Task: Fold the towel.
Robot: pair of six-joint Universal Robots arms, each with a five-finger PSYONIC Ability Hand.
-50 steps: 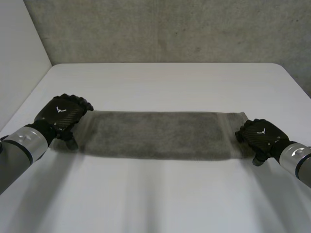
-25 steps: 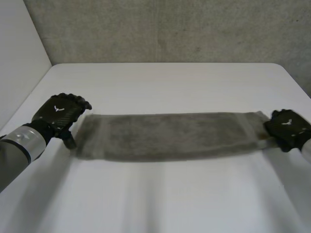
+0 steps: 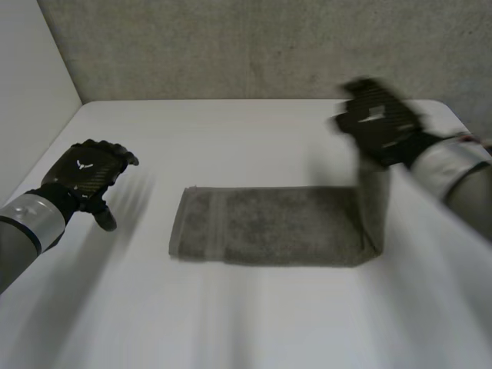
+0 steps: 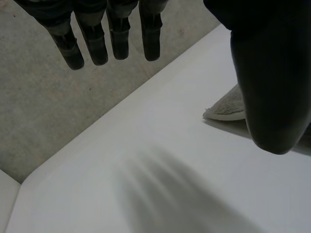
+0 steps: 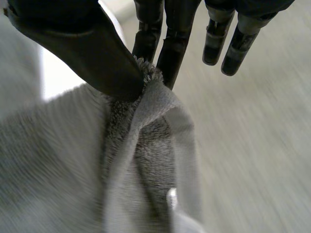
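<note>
head view: we see the towel (image 3: 269, 227) flat on the bench (image 3: 254, 323), its right end held up by the right hand (image 3: 377, 123), we judge to fold it over; the left hand (image 3: 86, 171) hovers apart. left wrist view: fingers (image 4: 119, 34) straight, empty. right wrist view: thumb and fingers (image 5: 172, 48) pinch the towel's edge.

towel (image 3: 269, 234): lay on table (image 3: 231, 323), middle; right end lifted
left hand (image 3: 83, 174): left of towel, apart
right hand (image 3: 377, 119): above towel's right end, pinching it
wall (image 3: 231, 46): behind table
</note>
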